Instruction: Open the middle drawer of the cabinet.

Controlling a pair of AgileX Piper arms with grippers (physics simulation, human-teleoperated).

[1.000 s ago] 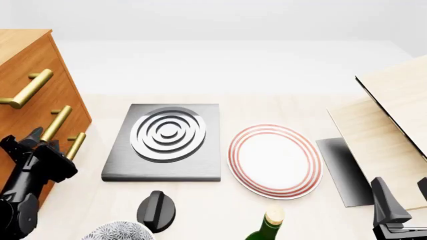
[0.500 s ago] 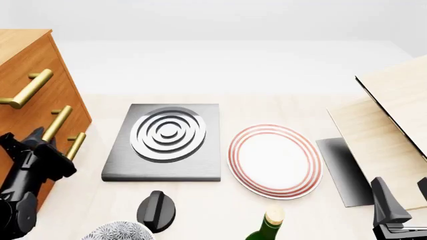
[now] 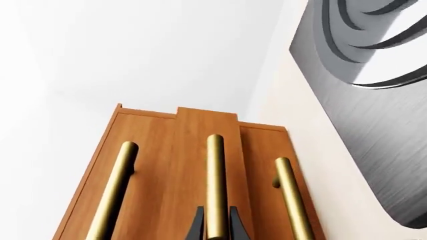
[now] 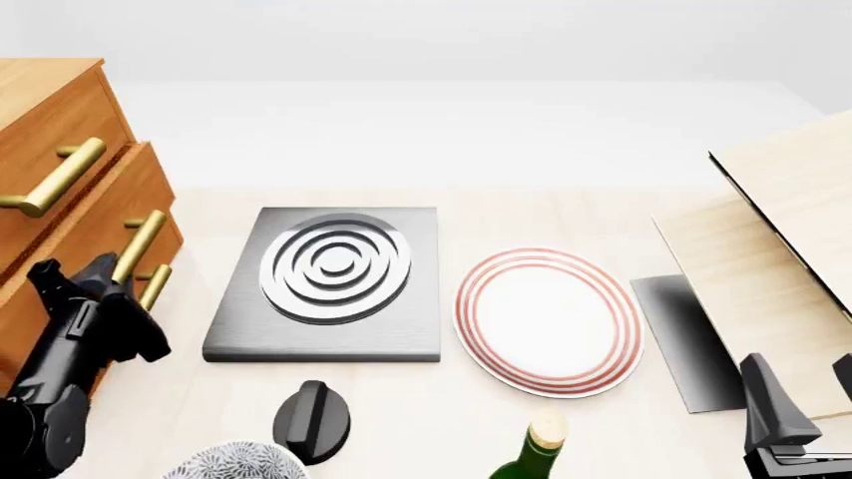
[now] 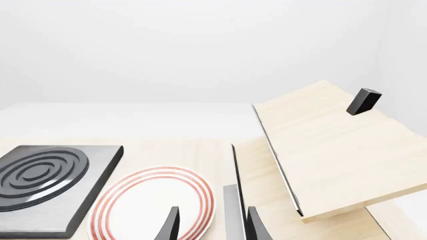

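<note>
Brass bar of the middle drawer sits pinched between the left gripper fingers, so the drawer juts slightly from the cabinet, while the right gripper idles open.

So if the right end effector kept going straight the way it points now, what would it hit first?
Probably the thin dark board edge standing between its fingers, ahead of the right end effector; the red-ringed plate lies just beside that line. Depth is unclear.

We find no readable text, label, brand, number or sign anywhere. The cabinet, the plate, the bottle and the pale boards all show us plain, unmarked surfaces.
</note>
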